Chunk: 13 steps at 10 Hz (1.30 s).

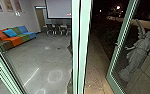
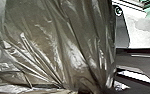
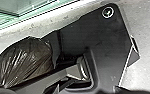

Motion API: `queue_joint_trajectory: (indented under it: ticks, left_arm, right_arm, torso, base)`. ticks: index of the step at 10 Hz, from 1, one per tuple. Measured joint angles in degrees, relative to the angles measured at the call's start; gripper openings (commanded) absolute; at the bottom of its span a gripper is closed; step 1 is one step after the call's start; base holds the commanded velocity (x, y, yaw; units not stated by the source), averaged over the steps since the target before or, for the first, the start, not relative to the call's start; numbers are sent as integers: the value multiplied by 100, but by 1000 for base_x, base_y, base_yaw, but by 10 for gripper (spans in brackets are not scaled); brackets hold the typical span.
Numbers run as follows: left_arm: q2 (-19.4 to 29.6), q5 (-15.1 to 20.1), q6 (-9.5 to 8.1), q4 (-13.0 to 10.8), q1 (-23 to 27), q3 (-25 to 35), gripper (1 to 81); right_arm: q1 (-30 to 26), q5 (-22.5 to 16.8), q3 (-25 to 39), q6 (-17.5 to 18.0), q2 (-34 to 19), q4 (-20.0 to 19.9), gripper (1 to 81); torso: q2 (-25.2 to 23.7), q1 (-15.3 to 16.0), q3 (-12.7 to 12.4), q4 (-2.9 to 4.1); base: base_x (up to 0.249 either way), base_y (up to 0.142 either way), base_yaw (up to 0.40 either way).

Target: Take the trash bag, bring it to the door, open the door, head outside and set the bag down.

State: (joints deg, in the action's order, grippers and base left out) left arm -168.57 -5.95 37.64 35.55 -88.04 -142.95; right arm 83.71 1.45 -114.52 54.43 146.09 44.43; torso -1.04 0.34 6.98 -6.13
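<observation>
The dark, shiny trash bag [image 2: 56,45] looms large in the left wrist view, its folds running together into a bunched neck. At that neck my left gripper [image 2: 85,90] is shut on the bag, its fingers mostly hidden by plastic and shadow. In the right wrist view the rounded trash bag [image 3: 26,62] hangs beside the robot's base. A glass door [image 1: 114,56] with a pale green frame stands open at the right of the head view, dark outdoors showing past it. The state of my right gripper cannot be made out.
Thick green door posts [image 1: 83,47] rise close ahead. Left of them is a room with a multicoloured sofa [image 1: 16,38], chairs and a grey floor [image 1: 43,60]. Right of them a paved strip [image 1: 97,65] runs outdoors, and a winged statue [image 1: 138,53] shows through the door's glass.
</observation>
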Motion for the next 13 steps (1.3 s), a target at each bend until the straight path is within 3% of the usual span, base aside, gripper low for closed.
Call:
queue_joint_trajectory:
  ticks: [4, 13]
  left_arm:
    - [-32, -6, 0, -2, -41, -30, 10]
    - [-227, 20, 6, -7, -27, -512, 10]
  right_arm:
    - [151, 0, -500, -2, 333, 60, 811]
    - [302, 2, -3184, -2, 1910, 239, 811]
  torso:
    - [-9, -11, -129, 0]
    - [-9, -11, -131, 0]
  base:
    - [0, 0, 0]
    - [0, 0, 0]
